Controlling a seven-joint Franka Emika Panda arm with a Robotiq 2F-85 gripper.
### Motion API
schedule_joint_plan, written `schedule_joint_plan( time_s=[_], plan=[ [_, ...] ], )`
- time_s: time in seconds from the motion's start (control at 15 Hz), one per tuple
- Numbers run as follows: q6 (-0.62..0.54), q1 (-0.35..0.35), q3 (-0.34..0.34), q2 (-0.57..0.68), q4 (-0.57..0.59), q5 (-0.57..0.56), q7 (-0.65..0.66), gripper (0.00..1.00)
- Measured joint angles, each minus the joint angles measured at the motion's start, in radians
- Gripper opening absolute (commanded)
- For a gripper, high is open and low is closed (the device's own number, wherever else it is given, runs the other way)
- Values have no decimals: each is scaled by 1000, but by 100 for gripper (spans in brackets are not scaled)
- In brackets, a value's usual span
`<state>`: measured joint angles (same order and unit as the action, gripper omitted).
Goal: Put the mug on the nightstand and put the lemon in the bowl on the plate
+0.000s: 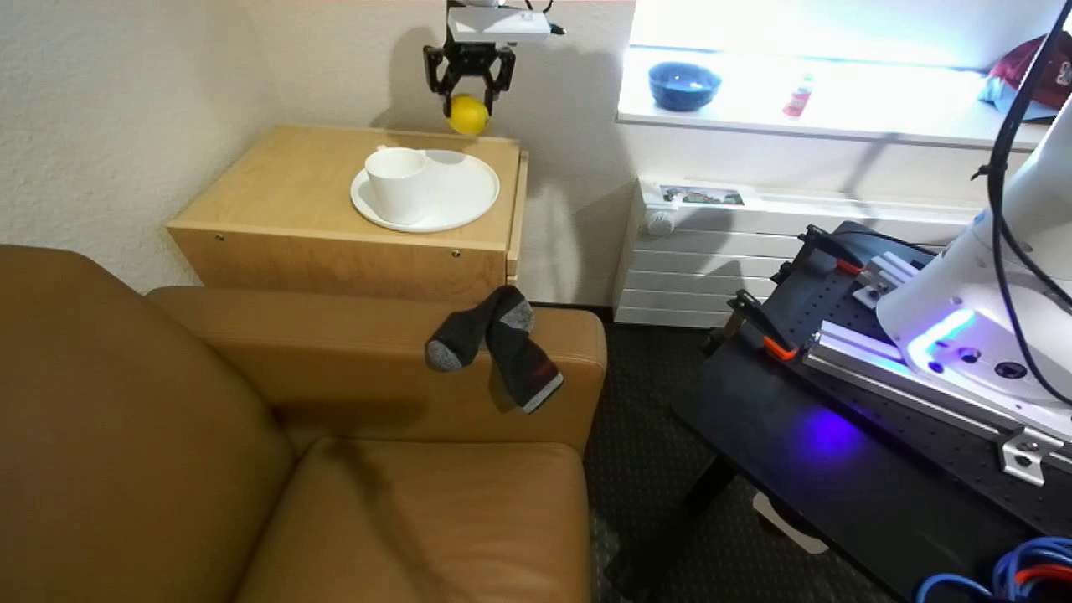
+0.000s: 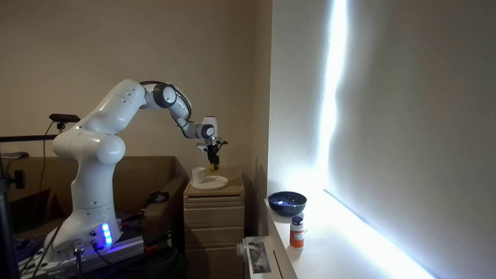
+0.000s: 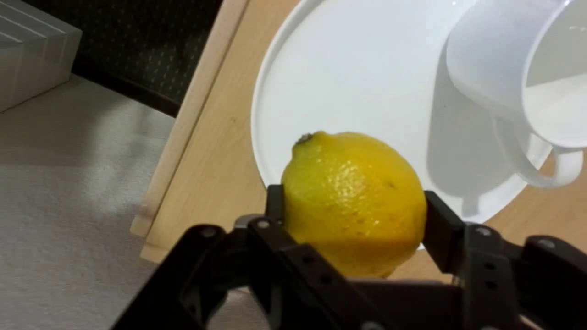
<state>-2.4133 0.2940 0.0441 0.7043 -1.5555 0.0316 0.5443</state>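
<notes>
The pincer (image 1: 469, 105) is clamped around the lemon (image 3: 353, 197), its fingers (image 3: 442, 229) against either side, and holds it in the air above the nightstand (image 1: 285, 172). In an exterior view the lemon (image 2: 212, 168) is only a dim yellow patch, partly masked by the dark fingers. The wrist view crops the pincer at the bottom edge; there the lemon hides a stretch of the rim of the plate (image 1: 461, 188), which lies on the nightstand and runs out past the top edge. The mug (image 1: 398, 188) stands upright on the plate, covering some of it. In an exterior view its handle (image 1: 382, 149) is a mere nub behind the body; the wrist view shows the loop but cuts off the mug at the right edge. The bowl (image 2: 287, 205) sits on a white ledge (image 2: 329, 240), well apart from the plate, and reflections make its inside hard to read. A bottle (image 1: 800, 95) near it is washed out by light in an exterior view, its label a blur, and a dark red object (image 1: 1016, 64) is cut off by the right edge.
</notes>
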Motion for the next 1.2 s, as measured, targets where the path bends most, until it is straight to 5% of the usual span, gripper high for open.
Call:
schedule_joint_plan(
  time_s=[0.33, 0.53, 0.6, 0.87, 0.93, 1.2],
  plan=[
    [76, -8, 30, -251, -256, -24, 19, 47],
    [62, -23, 57, -389, -420, -28, 147, 47],
    [47, -36, 61, -434, -474, -28, 188, 72],
    [-9, -84, 63, -565, -633, -26, 249, 72],
    [-13, -84, 63, -572, -642, -26, 253, 47],
    [-12, -99, 47, -553, -635, -88, 321, 47]
  ],
)
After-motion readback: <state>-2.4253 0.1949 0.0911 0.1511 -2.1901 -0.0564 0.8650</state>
